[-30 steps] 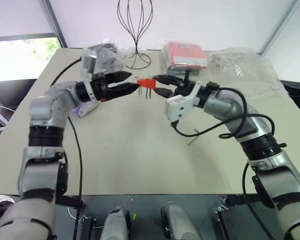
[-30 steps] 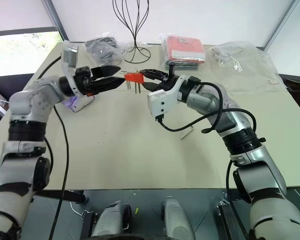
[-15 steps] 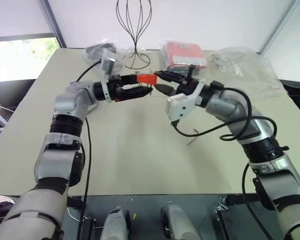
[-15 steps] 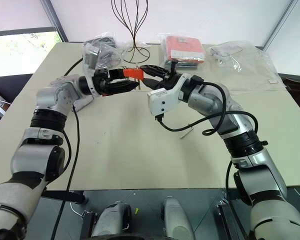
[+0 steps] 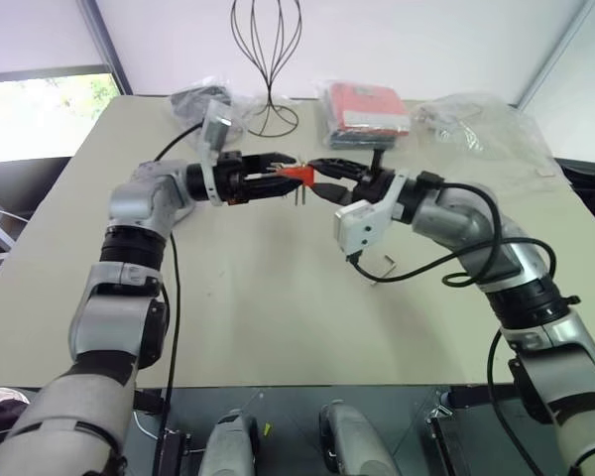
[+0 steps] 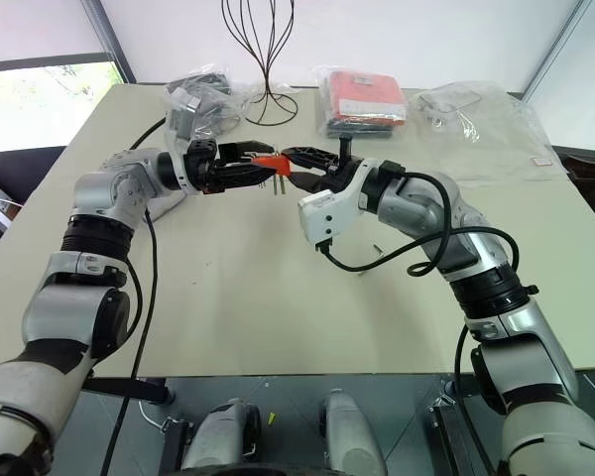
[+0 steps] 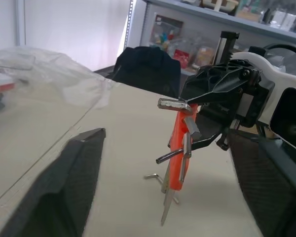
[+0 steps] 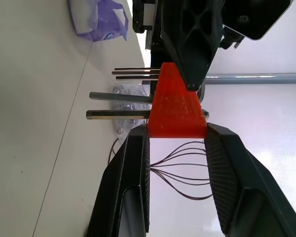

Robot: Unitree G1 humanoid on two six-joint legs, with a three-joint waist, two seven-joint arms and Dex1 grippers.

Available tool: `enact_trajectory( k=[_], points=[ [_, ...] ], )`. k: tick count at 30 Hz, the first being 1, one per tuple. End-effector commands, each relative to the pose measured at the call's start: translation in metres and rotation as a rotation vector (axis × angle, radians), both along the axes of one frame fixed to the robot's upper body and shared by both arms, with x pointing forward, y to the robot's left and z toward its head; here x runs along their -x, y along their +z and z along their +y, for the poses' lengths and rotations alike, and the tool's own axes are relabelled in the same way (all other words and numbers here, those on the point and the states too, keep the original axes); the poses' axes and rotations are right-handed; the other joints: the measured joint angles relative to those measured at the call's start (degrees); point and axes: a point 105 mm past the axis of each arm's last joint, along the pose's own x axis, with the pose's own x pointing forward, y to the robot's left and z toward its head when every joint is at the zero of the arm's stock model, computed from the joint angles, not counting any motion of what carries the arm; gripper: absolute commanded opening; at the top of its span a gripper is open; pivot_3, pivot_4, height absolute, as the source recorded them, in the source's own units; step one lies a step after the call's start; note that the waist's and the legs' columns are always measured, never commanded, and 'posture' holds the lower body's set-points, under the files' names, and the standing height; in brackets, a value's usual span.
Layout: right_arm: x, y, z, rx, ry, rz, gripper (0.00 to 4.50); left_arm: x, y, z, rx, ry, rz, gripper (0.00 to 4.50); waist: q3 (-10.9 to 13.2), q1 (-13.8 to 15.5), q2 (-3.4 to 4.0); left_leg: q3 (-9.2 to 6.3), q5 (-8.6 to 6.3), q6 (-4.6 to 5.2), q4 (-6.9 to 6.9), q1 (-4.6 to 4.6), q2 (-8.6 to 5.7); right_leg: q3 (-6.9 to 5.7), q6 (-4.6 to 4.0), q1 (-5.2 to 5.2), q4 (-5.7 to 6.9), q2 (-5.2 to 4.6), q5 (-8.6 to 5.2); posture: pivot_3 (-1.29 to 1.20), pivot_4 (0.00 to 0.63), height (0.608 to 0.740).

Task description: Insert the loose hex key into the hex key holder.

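Orange-red holder [image 5: 296, 175] above the table [image 5: 258, 297], clamped by right gripper [image 5: 315, 178], left gripper [image 5: 283, 172] parted around its other end, loose key [image 5: 388, 264] on table, left wrist view, holder between spread fingers [image 7: 69, 187], right wrist view, fingers [image 8: 133, 182] pinching holder
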Motion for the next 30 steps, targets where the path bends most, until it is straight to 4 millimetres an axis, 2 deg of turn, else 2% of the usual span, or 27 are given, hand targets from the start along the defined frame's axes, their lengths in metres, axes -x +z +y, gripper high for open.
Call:
enact_trajectory(
  k=[1,4,5,12,14,15,17,25,30],
  points=[
    [0.009,0.012,0.006,-0.016,0.038,-0.054,1.0,0.007,0.01,-0.006,-0.01,-0.044,-0.05,1.71,0.0,0.0,0.0,0.0,0.0,0.0,0.0,0.0,0.0,0.0,0.0,0.0,0.0,0.0,0.0,0.0,0.15,0.739],
    [0.011,0.011,0.008,-0.016,0.044,-0.054,1.0,0.008,0.008,-0.007,-0.023,-0.051,-0.052,0.2,0.0,0.0,0.0,0.0,0.0,0.0,0.0,0.0,0.0,0.0,0.0,0.0,0.0,0.0,0.0,0.0,0.15,0.739],
    [0.011,0.011,0.008,-0.016,0.045,-0.053,1.0,0.008,0.007,-0.007,-0.027,-0.053,-0.053,0.05,0.0,0.0,0.0,0.0,0.0,0.0,0.0,0.0,0.0,0.0,0.0,0.0,0.0,0.0,0.0,0.0,0.15,0.739],
    [0.01,0.011,0.008,-0.017,0.042,-0.05,1.0,0.005,0.004,-0.007,-0.047,-0.034,-0.055,0.05,0.0,0.0,0.0,-0.01,0.0,0.0,0.0,0.0,0.0,0.0,0.0,0.0,0.0,0.0,0.0,0.0,0.15,0.739],
    [0.01,0.011,0.009,-0.019,0.041,-0.049,1.0,0.003,0.001,-0.007,-0.058,-0.025,-0.063,0.89,0.0,0.0,0.0,-0.01,0.0,0.0,0.0,0.0,0.0,0.0,0.0,0.0,0.0,0.0,0.0,0.0,0.15,0.739],
    [0.01,0.01,0.009,-0.02,0.041,-0.049,1.0,0.003,0.001,-0.007,-0.06,-0.021,-0.067,1.14,0.0,0.0,0.0,-0.01,0.0,0.0,0.0,0.0,0.0,0.0,0.0,0.0,0.0,0.0,0.0,0.0,0.15,0.739],
    [0.01,0.01,0.009,-0.021,0.04,-0.048,1.0,0.003,0.0,-0.007,-0.062,-0.018,-0.07,2.08,0.0,0.0,0.0,-0.01,0.0,0.0,0.0,0.0,0.0,0.0,0.0,0.0,0.0,0.0,0.0,0.0,0.15,0.739],
    [0.011,0.008,0.009,-0.019,0.042,-0.042,1.0,0.002,0.002,-0.007,-0.04,-0.016,-0.076,2.08,0.0,0.0,0.0,-0.01,0.0,0.0,0.0,0.0,0.0,0.0,0.0,0.0,0.0,0.0,0.0,0.0,0.15,0.739],
    [0.011,0.005,0.009,-0.01,0.041,-0.031,1.0,0.002,0.002,-0.008,-0.038,-0.02,-0.081,0.02,0.0,0.0,0.0,-0.01,0.0,0.0,0.0,0.0,0.0,0.0,0.0,0.0,0.0,0.0,0.0,0.0,0.15,0.739]
  ],
)
